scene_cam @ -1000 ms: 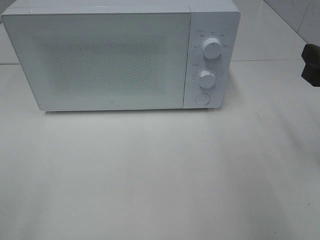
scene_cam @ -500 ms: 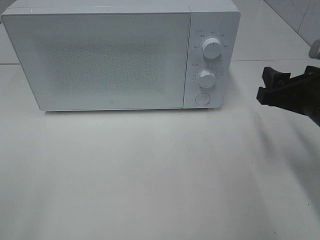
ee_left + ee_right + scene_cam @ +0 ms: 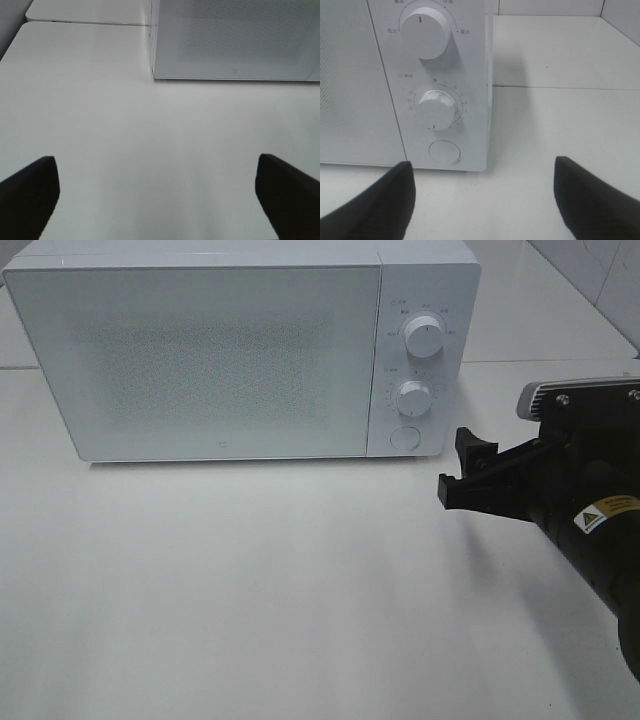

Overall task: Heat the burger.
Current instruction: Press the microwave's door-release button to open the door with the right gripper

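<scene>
Right wrist, numbered dial (image 3: 435,110), digits blurred

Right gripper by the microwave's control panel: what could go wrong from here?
1. The right gripper has its fingers partly open near the round button; aiming there, a finger could nudge the lower knob just above it.
2. The microwave door is shut and no burger is in view, so it might run empty; I cannot tell what is inside.

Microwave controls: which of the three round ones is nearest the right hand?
The flat button, lowest of the three, below the upper knob and the lower knob, lies nearest the right hand.
</scene>
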Motion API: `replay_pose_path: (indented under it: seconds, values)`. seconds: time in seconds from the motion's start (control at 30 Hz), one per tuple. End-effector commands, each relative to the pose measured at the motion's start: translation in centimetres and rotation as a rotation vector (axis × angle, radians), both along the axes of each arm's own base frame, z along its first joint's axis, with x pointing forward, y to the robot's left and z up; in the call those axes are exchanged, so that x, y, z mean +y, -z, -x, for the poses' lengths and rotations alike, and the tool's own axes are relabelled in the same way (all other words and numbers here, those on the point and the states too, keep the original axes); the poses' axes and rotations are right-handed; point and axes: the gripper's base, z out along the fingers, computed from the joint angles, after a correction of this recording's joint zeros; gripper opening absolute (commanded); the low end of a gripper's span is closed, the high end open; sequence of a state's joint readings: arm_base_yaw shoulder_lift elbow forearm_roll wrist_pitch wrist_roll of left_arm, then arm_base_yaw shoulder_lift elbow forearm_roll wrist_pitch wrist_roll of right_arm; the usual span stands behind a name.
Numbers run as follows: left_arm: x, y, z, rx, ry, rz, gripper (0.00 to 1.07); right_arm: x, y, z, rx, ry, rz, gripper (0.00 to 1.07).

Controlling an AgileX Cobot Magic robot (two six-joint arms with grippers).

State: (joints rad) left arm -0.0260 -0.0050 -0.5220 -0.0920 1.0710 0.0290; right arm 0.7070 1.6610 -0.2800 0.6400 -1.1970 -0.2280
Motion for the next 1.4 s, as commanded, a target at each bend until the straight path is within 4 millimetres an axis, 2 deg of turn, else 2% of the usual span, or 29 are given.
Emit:
replay_pose_path:
  seconds: [0.03, 0.23, 0.43, 0.63, 0.7, 0.73, 0.77, 0.8, 0.83, 0.87, 0.9, 0.93, 0.97, 1.03, 1.07, 1.13, 1.33, 1.4]
  values:
    - [0.0, 0.2, 0.2, -0.011, -0.005, 0.007, 1.02, 0.9, 0.1, 0.6, -0.008, -0.004, 0.001, 0.74]
    - [0.0, 0.2, 0.2, -0.011, -0.005, 0.007, 1.02, 2.0, 0.4, 0.6, 0.000, -0.019, 0.000, 0.73]
    - [0.0, 0.2, 0.2, -0.011, -0.005, 0.007, 1.02, 2.3, 0.8, 0.4, 0.016, -0.018, -0.004, 0.73]
    - [0.0, 0.2, 0.2, -0.011, -0.005, 0.007, 1.02, 2.3, 0.8, 0.4, 0.029, 0.008, -0.103, 0.64]
    - [0.0, 0.2, 0.2, -0.011, -0.005, 0.007, 1.02, 2.3, 0.8, 0.4, 0.045, 0.039, -0.223, 0.57]
    - [0.0, 0.2, 0.2, -0.011, -0.005, 0.007, 1.02, 2.3, 0.8, 0.4, 0.045, 0.039, -0.223, 0.57]
    - [0.0, 0.2, 0.2, -0.011, -0.005, 0.007, 1.02, 2.3, 0.8, 0.4, 0.062, 0.071, -0.343, 0.51]
    - [0.0, 0.2, 0.2, -0.011, -0.005, 0.007, 1.02, 2.3, 0.8, 0.4, 0.062, 0.071, -0.343, 0.51]
    - [0.0, 0.2, 0.2, -0.011, -0.005, 0.007, 1.02, 2.3, 0.8, 0.4, 0.084, 0.108, -0.495, 0.43]
    - [0.0, 0.2, 0.2, -0.011, -0.005, 0.007, 1.02, 2.3, 0.8, 0.4, 0.095, 0.129, -0.575, 0.39]
    - [0.0, 0.2, 0.2, -0.011, -0.005, 0.007, 1.02, 2.3, 0.8, 0.4, 0.095, 0.129, -0.575, 0.39]
    - [0.0, 0.2, 0.2, -0.011, -0.005, 0.007, 1.02, 2.3, 0.8, 0.4, 0.115, 0.167, -0.716, 0.31]
    - [0.0, 0.2, 0.2, -0.011, -0.005, 0.007, 1.02, 2.3, 0.8, 0.4, 0.115, 0.167, -0.716, 0.31]
    - [0.0, 0.2, 0.2, -0.011, -0.005, 0.007, 1.02, 2.3, 0.8, 0.4, 0.145, 0.224, -0.934, 0.21]
    - [0.0, 0.2, 0.2, -0.011, -0.005, 0.007, 1.02, 2.3, 0.8, 0.4, 0.145, 0.224, -0.934, 0.21]
    - [0.0, 0.2, 0.2, -0.011, -0.005, 0.007, 1.02, 2.3, 0.8, 0.4, 0.169, 0.272, -1.113, 0.13]
    - [0.0, 0.2, 0.2, -0.011, -0.005, 0.007, 1.02, 2.2, 1.2, 0.5, 0.223, 0.362, -1.305, 0.01]
    - [0.0, 0.2, 0.2, -0.011, -0.005, 0.007, 1.02, 2.1, 1.5, 0.6, 0.245, 0.411, -1.357, 0.00]
